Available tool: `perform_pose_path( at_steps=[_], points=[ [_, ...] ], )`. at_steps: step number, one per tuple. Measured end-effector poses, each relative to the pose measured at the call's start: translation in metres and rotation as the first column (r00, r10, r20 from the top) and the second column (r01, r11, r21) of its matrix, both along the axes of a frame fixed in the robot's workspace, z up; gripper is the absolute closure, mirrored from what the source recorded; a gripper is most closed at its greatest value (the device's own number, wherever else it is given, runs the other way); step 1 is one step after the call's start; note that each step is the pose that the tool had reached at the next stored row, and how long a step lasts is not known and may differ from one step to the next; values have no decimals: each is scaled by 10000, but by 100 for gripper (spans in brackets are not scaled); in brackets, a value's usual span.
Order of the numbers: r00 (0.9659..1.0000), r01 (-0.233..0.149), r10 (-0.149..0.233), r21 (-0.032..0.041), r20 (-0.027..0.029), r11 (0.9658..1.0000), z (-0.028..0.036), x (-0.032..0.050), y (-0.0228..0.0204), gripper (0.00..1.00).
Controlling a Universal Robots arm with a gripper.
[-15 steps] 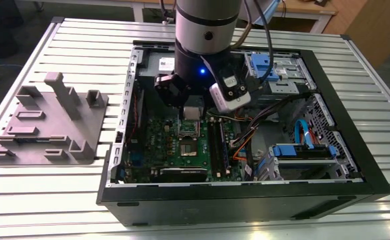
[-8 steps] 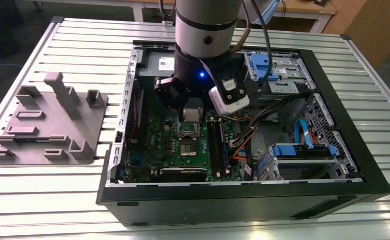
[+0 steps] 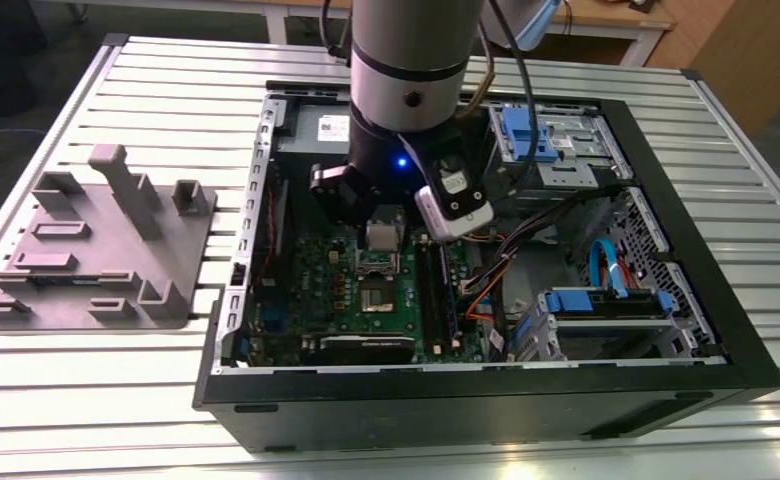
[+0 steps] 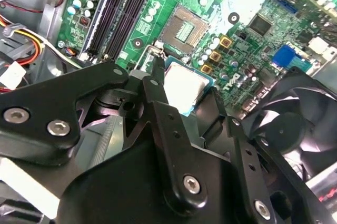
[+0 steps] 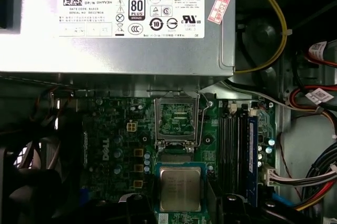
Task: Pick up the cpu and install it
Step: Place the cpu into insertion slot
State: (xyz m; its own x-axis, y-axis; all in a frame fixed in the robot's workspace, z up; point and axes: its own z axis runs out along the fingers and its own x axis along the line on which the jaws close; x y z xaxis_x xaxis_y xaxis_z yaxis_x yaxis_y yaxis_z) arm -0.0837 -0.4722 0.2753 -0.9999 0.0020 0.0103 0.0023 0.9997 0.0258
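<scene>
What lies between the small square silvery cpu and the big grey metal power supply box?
In the first wrist view, the open metal frame of the empty square socket, on the green motherboard, lies between the cpu and the power supply box.

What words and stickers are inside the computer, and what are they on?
White label on the power supply box: tiny print, round marks, a square code; mostly too small to read.
Pink sticker beside it: blurred.
Motherboard: white sideways lettering, left unread.
The cpu: faint print on top, unreadable.
</scene>
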Motion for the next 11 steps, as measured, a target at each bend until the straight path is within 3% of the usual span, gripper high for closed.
perform_pose_path(
  at_steps=[2, 11],
  points=[
    [10000, 0, 0, 1, 1, 10000, -30, 0, 2, 53],
    [10000, 0, 0, 4, 2, 10000, -42, 0, 3, 53]
  ],
)
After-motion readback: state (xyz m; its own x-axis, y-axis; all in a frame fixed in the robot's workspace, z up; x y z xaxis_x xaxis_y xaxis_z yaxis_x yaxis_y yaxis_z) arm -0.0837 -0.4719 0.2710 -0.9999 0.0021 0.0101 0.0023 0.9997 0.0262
